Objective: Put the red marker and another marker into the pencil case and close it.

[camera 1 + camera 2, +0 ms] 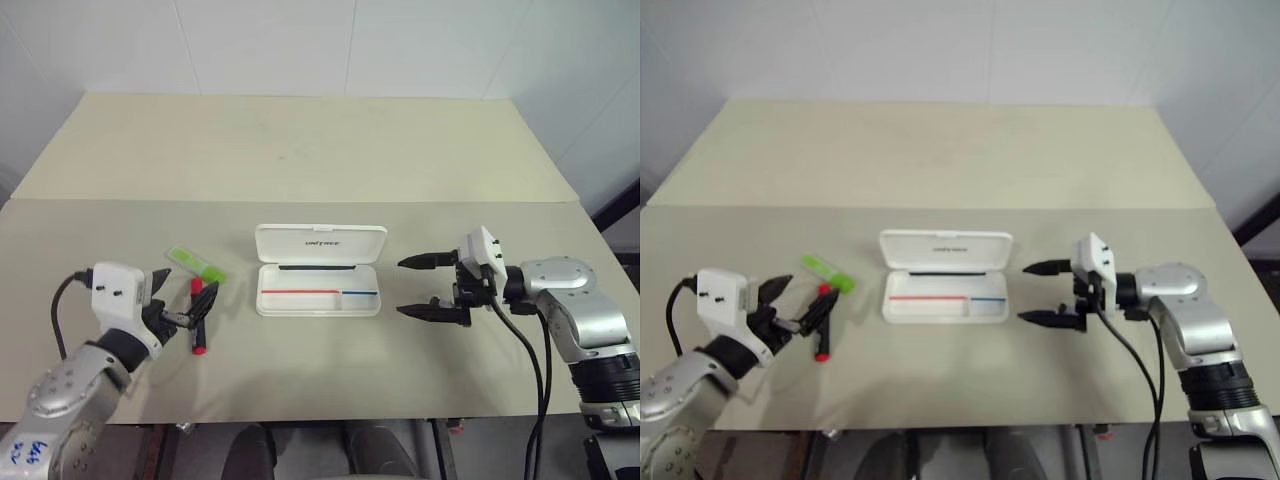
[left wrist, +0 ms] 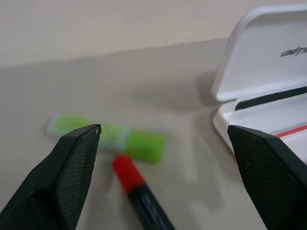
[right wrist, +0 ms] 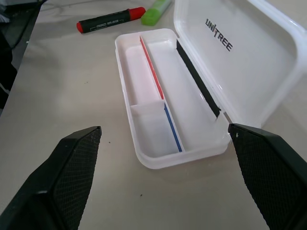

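Left eye view shows the pencil case (image 1: pixel 320 288) lying open in the middle of the beige desk (image 1: pixel 300 150), its lid folded back on the far side with dark lettering on it. A thin red-and-blue stripe runs along the tray, whose compartments hold nothing. To the left of the case, well apart from it, the green highlighter (image 1: pixel 195 264) lies at a slant, and the red marker (image 1: pixel 199 318) lies just near of it, its red cap close to the highlighter's right end and its black barrel pointing toward the near edge.

The left claw (image 1: pixel 185 305) hovers over the red marker with its fingers spread wide and nothing between them; in the left wrist view both markers sit in the gap between the two black fingers (image 2: pixel 72 172).

The right claw (image 1: pixel 425 285) hangs to the right of the case, pointing left at it, also wide and empty. In the right wrist view the open tray lies between its fingers (image 3: pixel 72 177), with the two markers beyond the case.
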